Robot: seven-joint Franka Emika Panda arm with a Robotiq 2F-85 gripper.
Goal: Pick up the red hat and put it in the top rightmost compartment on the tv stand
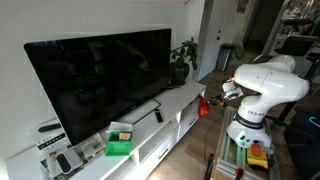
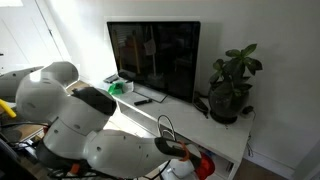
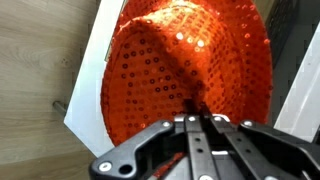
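At the plant end of the long white counter (image 1: 170, 108) that serves as the tv stand, one robot arm (image 1: 268, 88) holds one red hat (image 3: 185, 60), its sequins filling the wrist view. The pincer (image 3: 198, 120) is narrow, its fingers drawn together on a fold of the hat's fabric. Seen from across the room, the hat (image 2: 204, 165) hangs just beside the counter's end. Up close it shows against a white panel (image 3: 88, 90), with wood floor (image 3: 35, 60) to one side. Whether it lies inside any cubby cannot be told. On the counter stand one large black TV (image 2: 155, 58), one leafy plant (image 2: 233, 75) in one dark pot (image 2: 228, 112), and one green box (image 1: 119, 146) near the opposite end. Something white shows at the box's top, but what it holds is too small to make out. A small cluster of dark and white items (image 1: 62, 160) sits beyond the box.
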